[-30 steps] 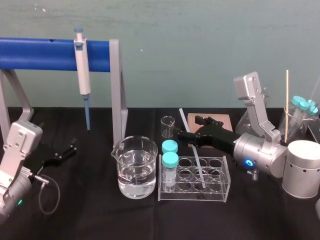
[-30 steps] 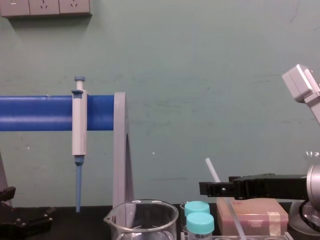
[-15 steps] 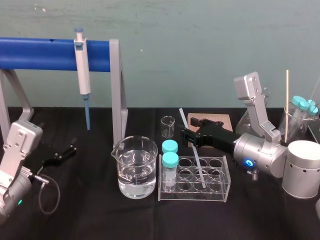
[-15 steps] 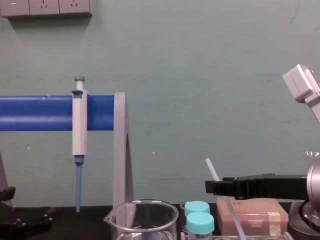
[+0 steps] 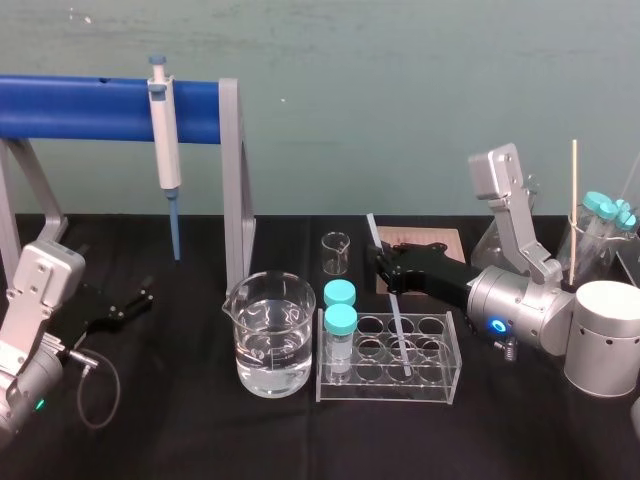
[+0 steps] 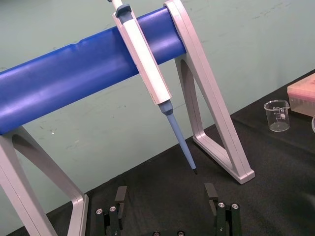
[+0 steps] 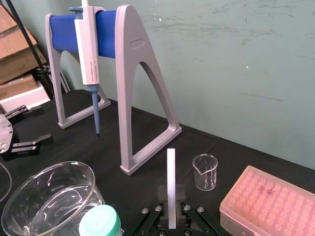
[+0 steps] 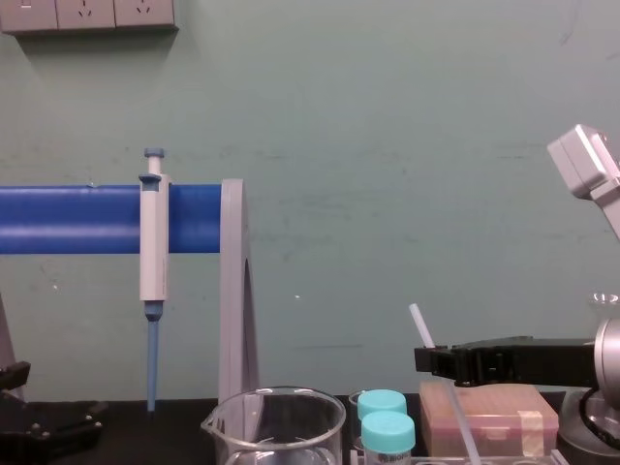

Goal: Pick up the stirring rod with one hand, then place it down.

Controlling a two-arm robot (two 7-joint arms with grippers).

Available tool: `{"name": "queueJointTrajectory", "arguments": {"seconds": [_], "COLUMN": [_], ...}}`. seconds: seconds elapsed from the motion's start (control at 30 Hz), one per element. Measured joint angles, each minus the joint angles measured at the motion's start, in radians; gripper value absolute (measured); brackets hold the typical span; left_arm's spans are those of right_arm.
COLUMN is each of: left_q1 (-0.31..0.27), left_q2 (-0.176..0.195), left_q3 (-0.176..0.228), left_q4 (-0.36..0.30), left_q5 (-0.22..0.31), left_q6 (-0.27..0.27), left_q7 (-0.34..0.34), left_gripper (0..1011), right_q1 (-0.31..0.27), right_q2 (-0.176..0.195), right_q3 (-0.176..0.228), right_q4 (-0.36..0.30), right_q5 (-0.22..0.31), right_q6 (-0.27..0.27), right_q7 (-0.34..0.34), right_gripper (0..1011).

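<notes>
Right black flat-jawed gripper [image 5: 378,265] clenched on thin whitish translucent stirring rod [image 5: 398,325], tilted, foot in clear plastic rack [image 5: 440,388], front-middle of black table [image 5: 180,435]. Lift along rod's axis, clear rack before swinging. Left gripper [image 5: 133,301] parked near left edge, jaws apart.

thin whitish translucent stirring rod [image 5: 394,312] looks smooth, frosted plastic maybe; big round beaker [image 5: 270,340] is glossy clear glass, tube rack [image 5: 440,385] shiny clear plastic, bench [image 5: 180,430] has matt black cloth

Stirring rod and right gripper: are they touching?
Touching. The right wrist view shows the stirring rod pinched between the right gripper's shut jaws. The left gripper sits idle at left.
</notes>
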State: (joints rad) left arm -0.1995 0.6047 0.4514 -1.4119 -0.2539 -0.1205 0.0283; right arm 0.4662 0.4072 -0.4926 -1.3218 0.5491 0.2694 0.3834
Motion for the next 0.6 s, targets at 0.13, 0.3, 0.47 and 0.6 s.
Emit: {"name": "queueJointTrajectory", "arguments": {"seconds": [0.13, 0.3, 0.47, 0.6], "left_q1": [0.000, 0.000, 0.000, 0.000], "left_q2": [0.000, 0.000, 0.000, 0.000], "left_q3": [0.000, 0.000, 0.000, 0.000], "left_q4": [0.000, 0.000, 0.000, 0.000], "left_q5": [0.000, 0.000, 0.000, 0.000], "left_q6": [0.000, 0.000, 0.000, 0.000], "left_q7": [0.000, 0.000, 0.000, 0.000], "left_gripper": [1000, 1000, 1000, 1000], "right_q1": [0.000, 0.000, -0.017, -0.038], "right_q2": [0.000, 0.000, -0.005, -0.009], "right_q3": [0.000, 0.000, 0.016, 0.035], "right_q4": [0.000, 0.000, -0.006, -0.015], "right_q5": [0.000, 0.000, 0.000, 0.004], "right_q6": [0.000, 0.000, -0.041, -0.089], "right_q7": [0.000, 0.000, 0.004, 0.023], "right_gripper": [71, 71, 71, 71]}}
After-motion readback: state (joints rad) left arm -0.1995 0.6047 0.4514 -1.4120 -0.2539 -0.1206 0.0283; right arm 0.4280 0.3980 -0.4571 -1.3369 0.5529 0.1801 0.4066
